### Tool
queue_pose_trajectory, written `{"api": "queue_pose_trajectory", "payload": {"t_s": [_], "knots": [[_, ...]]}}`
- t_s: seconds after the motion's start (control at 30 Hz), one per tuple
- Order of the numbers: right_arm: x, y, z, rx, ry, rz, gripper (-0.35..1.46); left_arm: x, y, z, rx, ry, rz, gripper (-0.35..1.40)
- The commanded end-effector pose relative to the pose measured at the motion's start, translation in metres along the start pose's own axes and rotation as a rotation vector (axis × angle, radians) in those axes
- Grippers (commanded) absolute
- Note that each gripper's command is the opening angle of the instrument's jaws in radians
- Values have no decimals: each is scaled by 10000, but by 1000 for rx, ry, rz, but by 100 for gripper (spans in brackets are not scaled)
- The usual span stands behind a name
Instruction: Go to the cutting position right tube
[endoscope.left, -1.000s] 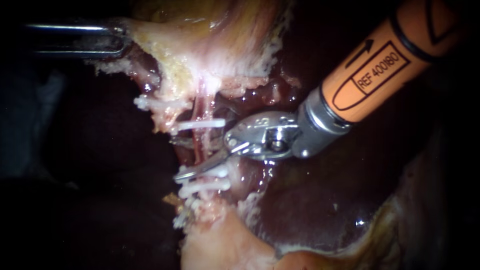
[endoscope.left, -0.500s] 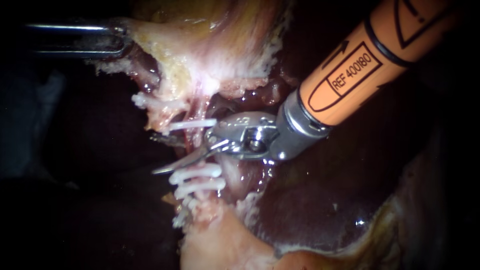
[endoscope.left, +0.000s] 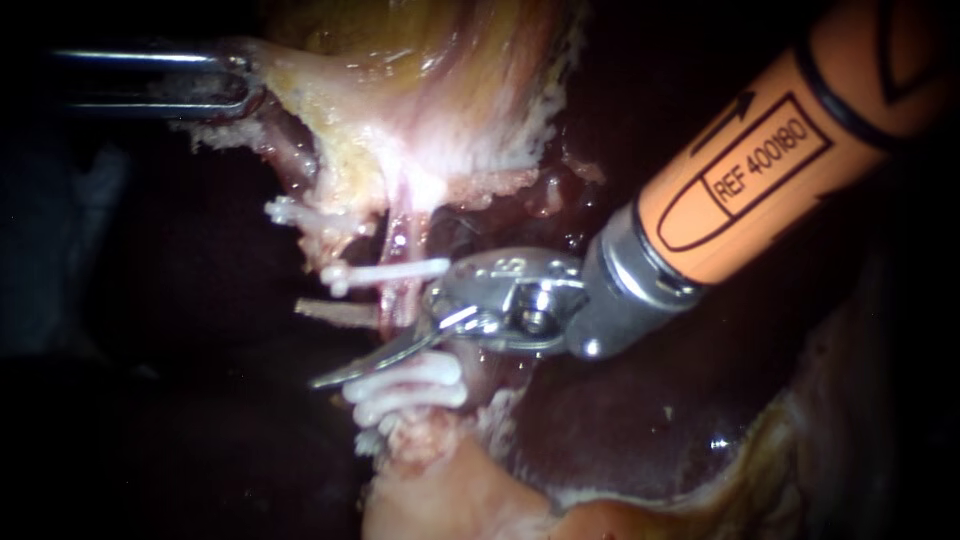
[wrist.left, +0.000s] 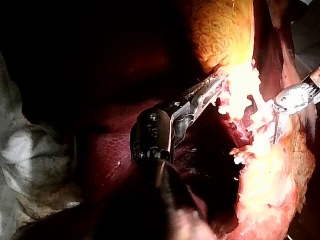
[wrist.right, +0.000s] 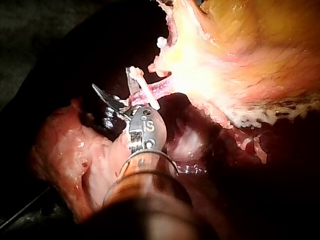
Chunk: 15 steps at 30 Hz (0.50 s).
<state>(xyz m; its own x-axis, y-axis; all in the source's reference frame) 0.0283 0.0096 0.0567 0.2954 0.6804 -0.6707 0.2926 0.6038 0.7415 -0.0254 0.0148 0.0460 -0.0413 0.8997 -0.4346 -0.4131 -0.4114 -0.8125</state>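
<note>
Now my right instrument (endoscope.left: 306, 346) is nearly placed for the cut: its blades stand apart, the pink tube (endoscope.left: 400, 245) between them, white clips (endoscope.left: 395, 270) on either side. Next, likely, a slight nudge forward.

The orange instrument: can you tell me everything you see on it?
My right instrument has an orange sleeve on its shaft, then a shiny metal joint, then two thin blades. It comes in from the upper right, slanting down. The blades are open, with the pink tube between them, in the gap between white clips. I cannot tell whether they touch it.
</note>
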Motion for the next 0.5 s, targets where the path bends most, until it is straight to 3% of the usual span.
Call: {"api": "queue_pose_trajectory", "payload": {"t_s": [0.03,0.5], "knots": [[2,-1,-1,1,4,2,114,0,-1,0,-1,0,0,-35],[2,-3,-4,4,10,2,113,0,-1,0,-1,0,0,-35]]}}
